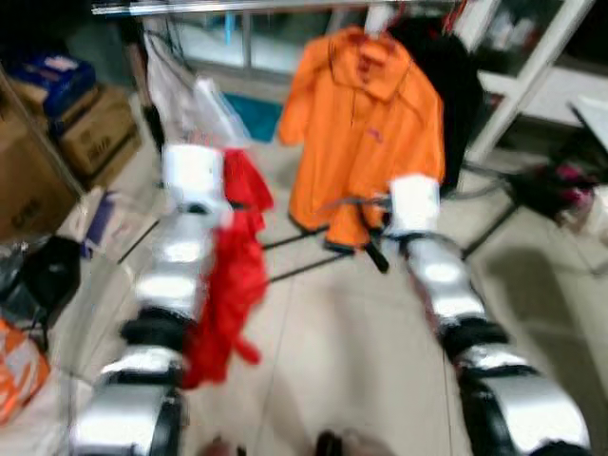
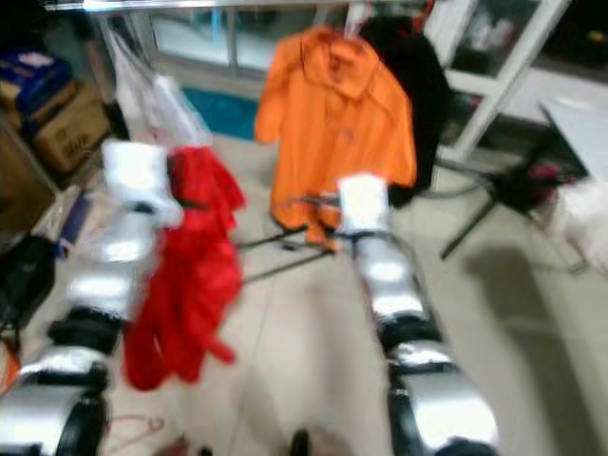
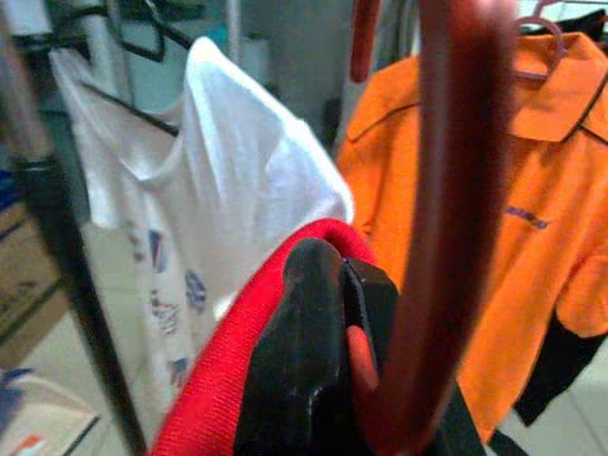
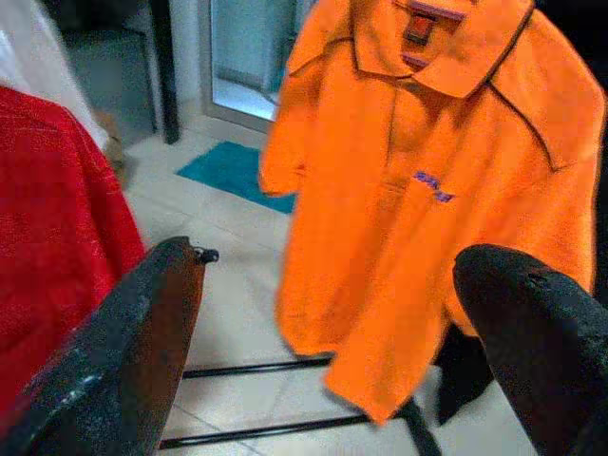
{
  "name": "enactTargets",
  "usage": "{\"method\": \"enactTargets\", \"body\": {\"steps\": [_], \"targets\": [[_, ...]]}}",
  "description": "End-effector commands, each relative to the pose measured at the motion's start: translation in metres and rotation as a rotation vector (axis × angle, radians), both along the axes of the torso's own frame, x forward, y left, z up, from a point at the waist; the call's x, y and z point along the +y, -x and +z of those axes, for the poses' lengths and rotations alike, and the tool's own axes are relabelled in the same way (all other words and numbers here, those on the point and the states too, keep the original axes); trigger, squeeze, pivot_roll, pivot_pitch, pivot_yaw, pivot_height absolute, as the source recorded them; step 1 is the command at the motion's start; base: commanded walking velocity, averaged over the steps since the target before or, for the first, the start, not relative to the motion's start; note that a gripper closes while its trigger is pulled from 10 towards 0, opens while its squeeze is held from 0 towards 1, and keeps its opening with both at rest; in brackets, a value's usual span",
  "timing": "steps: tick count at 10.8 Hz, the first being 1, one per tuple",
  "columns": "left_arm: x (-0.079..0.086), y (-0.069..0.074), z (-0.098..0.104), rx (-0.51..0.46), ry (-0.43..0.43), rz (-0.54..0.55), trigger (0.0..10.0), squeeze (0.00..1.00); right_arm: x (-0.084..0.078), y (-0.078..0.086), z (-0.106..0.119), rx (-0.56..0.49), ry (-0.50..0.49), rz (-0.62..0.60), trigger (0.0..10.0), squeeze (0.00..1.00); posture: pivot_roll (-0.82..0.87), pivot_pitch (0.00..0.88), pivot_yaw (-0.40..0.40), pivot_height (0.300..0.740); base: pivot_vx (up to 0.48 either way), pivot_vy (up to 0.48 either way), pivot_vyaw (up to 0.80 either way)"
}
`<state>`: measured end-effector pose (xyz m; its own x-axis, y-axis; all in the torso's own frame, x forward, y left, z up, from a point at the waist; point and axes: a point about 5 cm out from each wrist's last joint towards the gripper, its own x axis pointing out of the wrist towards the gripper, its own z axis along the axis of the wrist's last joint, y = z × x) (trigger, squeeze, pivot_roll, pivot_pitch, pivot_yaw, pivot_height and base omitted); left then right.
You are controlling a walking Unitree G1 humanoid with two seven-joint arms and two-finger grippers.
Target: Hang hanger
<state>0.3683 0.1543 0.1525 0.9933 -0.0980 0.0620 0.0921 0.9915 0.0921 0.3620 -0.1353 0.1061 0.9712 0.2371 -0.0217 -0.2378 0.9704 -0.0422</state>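
My left gripper (image 3: 344, 285) is shut on a dark red hanger (image 3: 451, 190), whose hook rises past the black fingers. A red garment (image 1: 233, 275) hangs from that hanger beside my left arm, down toward the floor. Ahead, a metal clothes rail (image 1: 218, 8) carries a white shirt (image 3: 228, 190), an orange polo shirt (image 1: 366, 123) and a black garment (image 1: 456, 85). My right gripper (image 4: 328, 342) is open with nothing between its fingers (image 4: 123, 351), and sits in front of the orange shirt's lower hem. The head views are blurred.
Cardboard boxes (image 1: 95, 128) and a black bag (image 1: 47, 271) crowd the left side. The rack's black floor bars (image 1: 304, 261) cross the tiles under the orange shirt. A teal mat (image 1: 255, 114) lies behind, and a white slanted frame post (image 1: 522, 76) stands at the right.
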Motion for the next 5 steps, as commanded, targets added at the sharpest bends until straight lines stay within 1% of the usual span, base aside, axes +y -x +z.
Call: {"method": "enactTargets", "body": {"steps": [1,3,4,5], "targets": [[0.009,-0.001,0.007,-0.025,-0.014,0.027,10.0,0.0,0.006,-0.001,0.002,-0.004,-0.015,0.011,10.0,0.0,-0.02,0.119,-0.082,0.74,0.42,0.0,0.0],[0.008,-0.001,0.006,-0.019,-0.017,0.02,10.0,0.0,0.007,0.0,0.001,-0.002,-0.008,0.015,10.0,0.0,-0.02,0.125,-0.082,0.74,0.418,0.0,0.0],[0.003,-0.001,0.005,-0.016,-0.021,-0.004,10.0,0.0,0.007,0.0,0.0,0.0,0.001,0.02,10.0,0.0,-0.02,0.128,-0.081,0.74,0.42,0.0,0.0],[-0.001,0.0,0.004,-0.015,-0.034,-0.013,10.0,0.0,0.006,0.001,0.0,0.002,-0.003,0.014,10.0,0.0,-0.03,0.13,-0.081,0.74,0.0,0.0,0.0]]}}
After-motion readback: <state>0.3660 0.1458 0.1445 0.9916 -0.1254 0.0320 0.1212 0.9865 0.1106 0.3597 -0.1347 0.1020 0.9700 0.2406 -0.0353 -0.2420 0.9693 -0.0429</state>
